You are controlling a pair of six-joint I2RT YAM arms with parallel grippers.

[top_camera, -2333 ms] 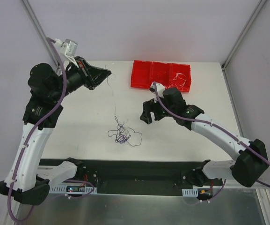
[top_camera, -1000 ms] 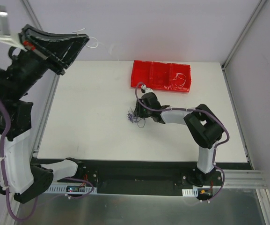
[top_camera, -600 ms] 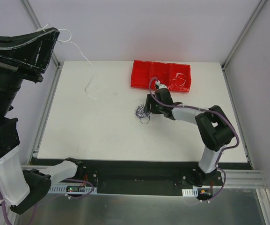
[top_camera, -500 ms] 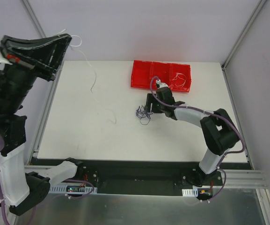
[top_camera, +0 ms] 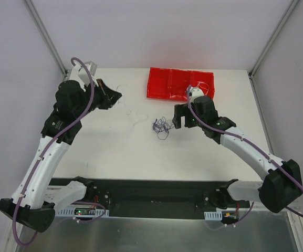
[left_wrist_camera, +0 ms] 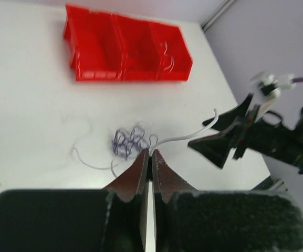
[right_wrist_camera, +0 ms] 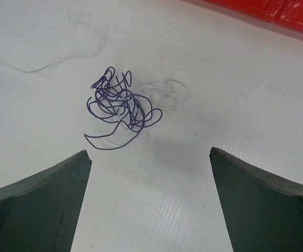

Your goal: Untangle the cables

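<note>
Noted left gripper (left_wrist_camera: 150, 152) toward far-left corner of tabletop (top_camera: 98, 152), clamped on white cable (left_wrist_camera: 185, 135), presumably to draw it clear. Noted purple cable (right_wrist_camera: 121, 105) clumped mid-tabletop. Found right gripper (right_wrist_camera: 150, 153) just beside it, spread wide and holding nothing, likely poised to grab.

Reference: purple clump (top_camera: 162, 127). Worktop (top_camera: 104, 155) on its near side is unobstructed for approach. Far side is walled by red bin (top_camera: 181, 84). Right side is occupied by right hand (top_camera: 176, 116). Left side is crossed by white strand (right_wrist_camera: 30, 71).
</note>
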